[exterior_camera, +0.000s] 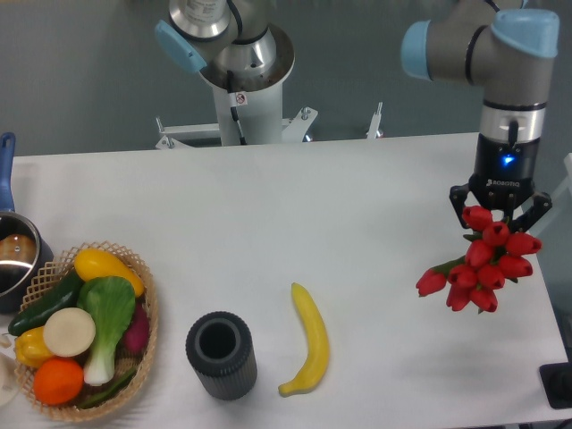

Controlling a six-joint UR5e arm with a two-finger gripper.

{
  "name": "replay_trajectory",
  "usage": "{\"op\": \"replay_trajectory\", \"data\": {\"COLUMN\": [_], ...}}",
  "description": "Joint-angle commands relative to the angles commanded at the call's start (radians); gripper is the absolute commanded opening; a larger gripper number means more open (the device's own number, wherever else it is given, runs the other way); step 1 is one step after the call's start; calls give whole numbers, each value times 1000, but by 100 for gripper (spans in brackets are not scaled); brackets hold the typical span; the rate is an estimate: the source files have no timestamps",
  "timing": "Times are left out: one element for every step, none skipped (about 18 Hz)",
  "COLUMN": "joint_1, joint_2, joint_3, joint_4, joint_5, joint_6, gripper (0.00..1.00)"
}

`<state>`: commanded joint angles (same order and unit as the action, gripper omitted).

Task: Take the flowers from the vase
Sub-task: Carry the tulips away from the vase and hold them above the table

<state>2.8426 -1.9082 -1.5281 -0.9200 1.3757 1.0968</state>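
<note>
The flowers [483, 266] hang in the air over the right side of the table [268, 214], close to its right edge. The red buds make a tight bunch, and one bud sticks out to the left and low. The stems are almost hidden behind the buds. The top buds sit between the dark fingers of the gripper [500, 213], whose jaws are clenched on the flowers from both sides. The gripper points down at a slant under the wrist, where a blue light shines, and the arm [474, 49] bends above it toward the top right.

The vase [221, 354] stands well apart from the flowers, at the front of the table and left of the middle. It is upright, and its round mouth shows only a dark inside. Just to the right of it lies a banana [309, 341], lengthwise, not touching the vase.

At the left front a basket [134, 268] holds mixed vegetables. Behind it, at the left edge, is a pot [16, 259] with a blue handle, partly cut off by the frame.
</note>
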Motion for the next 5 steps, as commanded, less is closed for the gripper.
{"op": "replay_trajectory", "data": {"joint_1": [-11,-17,-23,-25,-26], "joint_2": [-6,-15,-21,-25,-26], "joint_3": [25,49,72,91,100], "joint_4": [-43,-75,-101,-134,-169], "joint_5": [25,48,74,104,140], "joint_6": [2,2,2,2,2], "gripper": [0,0,0,0,0]}}
